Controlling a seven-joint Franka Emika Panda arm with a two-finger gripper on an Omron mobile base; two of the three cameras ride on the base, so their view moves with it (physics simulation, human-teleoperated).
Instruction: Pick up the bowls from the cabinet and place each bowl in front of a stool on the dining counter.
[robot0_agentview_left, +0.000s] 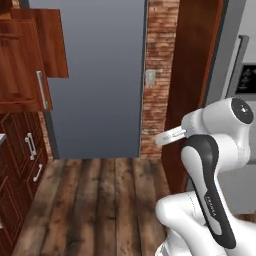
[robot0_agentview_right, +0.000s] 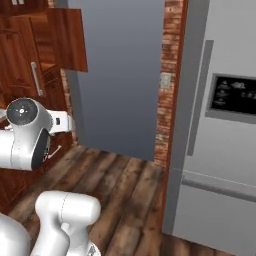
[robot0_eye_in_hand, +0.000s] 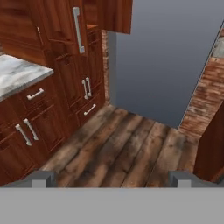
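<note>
Closest in, the gripper (robot0_eye_in_hand: 111, 179) stands wide open with nothing between its jaws; its two dark fingertips (robot0_eye_in_hand: 41, 178) rise far apart at the bottom of the hand view, hanging over bare floor. The white arm (robot0_agentview_left: 215, 200) bends up from the lower right of the left base view, and its rounded elbow joint sits at the left edge of the right base view. Under and ahead of it runs the dark plank floor (robot0_agentview_left: 100, 200), weathered brown boards leading away toward the far wall. To the left of the floor, in the hand view, a run of reddish-brown drawers (robot0_eye_in_hand: 39, 127) with silver bar handles sits under a grey-veined marble worktop (robot0_eye_in_hand: 17, 76). Just beyond that stands the tall cabinet (robot0_agentview_left: 20, 65), reddish-brown wood with panelled doors and a long silver handle; one upper door (robot0_agentview_left: 52, 42) is swung open, sticking out in front of the grey wall. Whether any bowls sit inside cannot be told from these angles. On the right side, a steel fridge (robot0_agentview_right: 220, 140) with a dark control panel fills much of the right base view. Between fridge and wall runs a narrow strip of red brick (robot0_agentview_left: 157, 75) carrying a small pale switch plate. Farthest back is the flat blue-grey wall (robot0_agentview_left: 97, 75).
</note>
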